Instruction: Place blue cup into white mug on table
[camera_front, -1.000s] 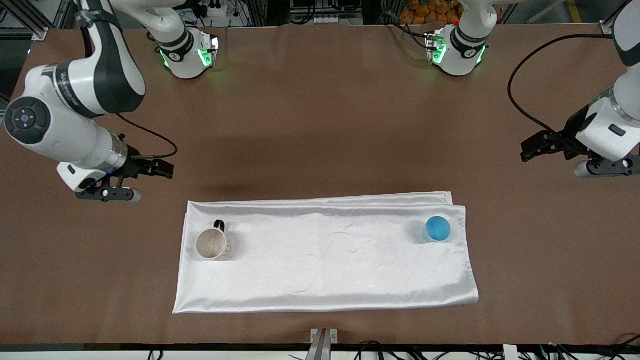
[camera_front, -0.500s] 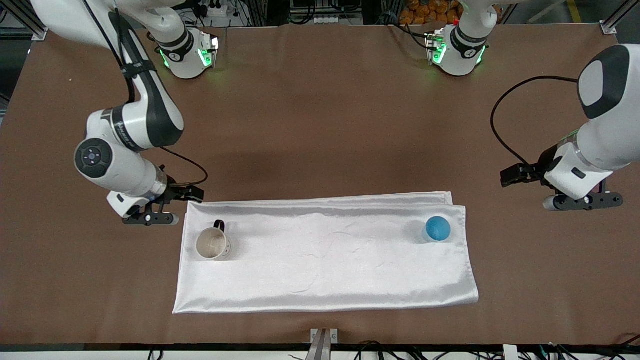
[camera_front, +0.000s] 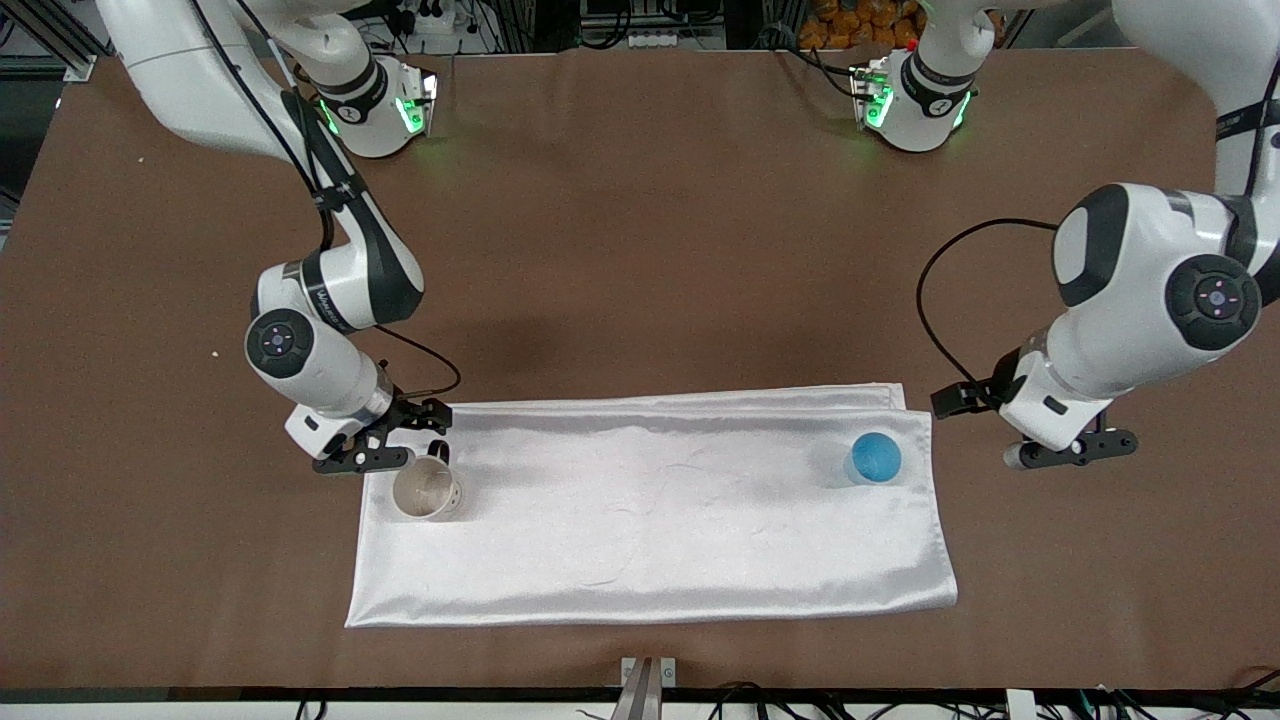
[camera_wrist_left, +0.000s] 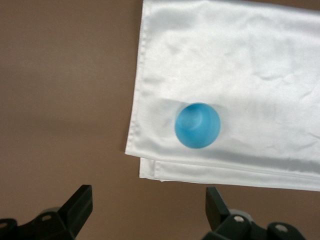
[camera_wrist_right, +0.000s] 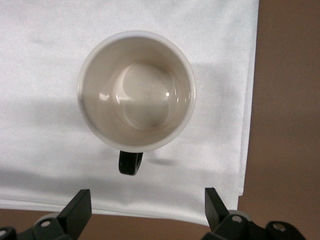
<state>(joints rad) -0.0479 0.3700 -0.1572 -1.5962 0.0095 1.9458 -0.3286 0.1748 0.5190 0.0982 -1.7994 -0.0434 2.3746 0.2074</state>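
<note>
The white mug (camera_front: 425, 490) stands upright and empty on a white cloth, at the right arm's end; it also shows in the right wrist view (camera_wrist_right: 137, 95), its black handle (camera_wrist_right: 130, 162) pointing at my gripper. My right gripper (camera_front: 425, 418) is open and empty over the cloth's edge beside the handle (camera_wrist_right: 145, 210). The blue cup (camera_front: 875, 458) stands on the cloth at the left arm's end and shows in the left wrist view (camera_wrist_left: 197, 125). My left gripper (camera_front: 962, 400) is open and empty over the brown table (camera_front: 650, 250), beside the cloth's corner (camera_wrist_left: 148, 210).
The shiny white cloth (camera_front: 650, 510) lies folded on the table between the arms, nearer the front camera than both bases. A small metal bracket (camera_front: 648, 672) sits at the table's near edge.
Both arms swung in toward the cloth. My right gripper came to the cloth's edge by the mug handle. My left gripper came close to the cloth's corner near the blue cup.
</note>
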